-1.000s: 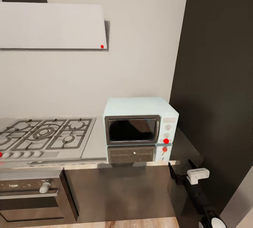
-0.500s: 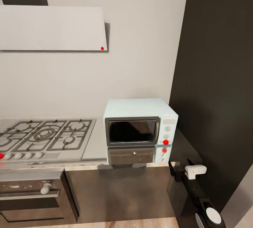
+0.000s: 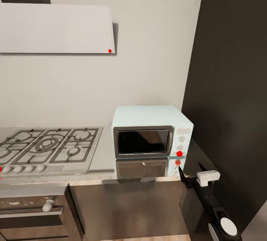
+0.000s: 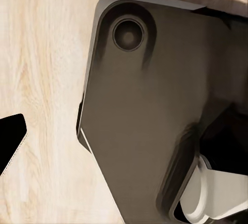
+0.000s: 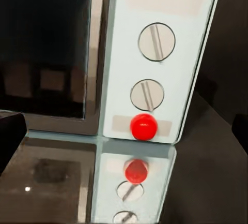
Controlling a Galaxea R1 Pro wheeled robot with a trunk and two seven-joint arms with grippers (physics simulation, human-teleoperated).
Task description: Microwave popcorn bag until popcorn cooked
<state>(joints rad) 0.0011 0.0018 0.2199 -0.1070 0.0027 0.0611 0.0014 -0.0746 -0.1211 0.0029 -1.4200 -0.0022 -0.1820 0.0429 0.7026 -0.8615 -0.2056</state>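
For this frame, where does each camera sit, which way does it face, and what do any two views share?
Head view: high on the robot, looking forward and down at the microwave on the countertop, beside the gas hob; the right gripper reaches toward it.
Left wrist view: on the left arm, facing down at wooden floor and the robot's dark base.
Right wrist view: close to the microwave's control panel.
Shared: head and right wrist views both show its red dot.

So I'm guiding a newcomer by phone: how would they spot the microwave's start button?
Find the long reflective grey countertop and the steel gas hob on it. Beside the hob stands the small pale blue microwave with a dark glass door. On its side panel, under two round grey slotted knobs, sits the round red button, the panel's sole coloured part.
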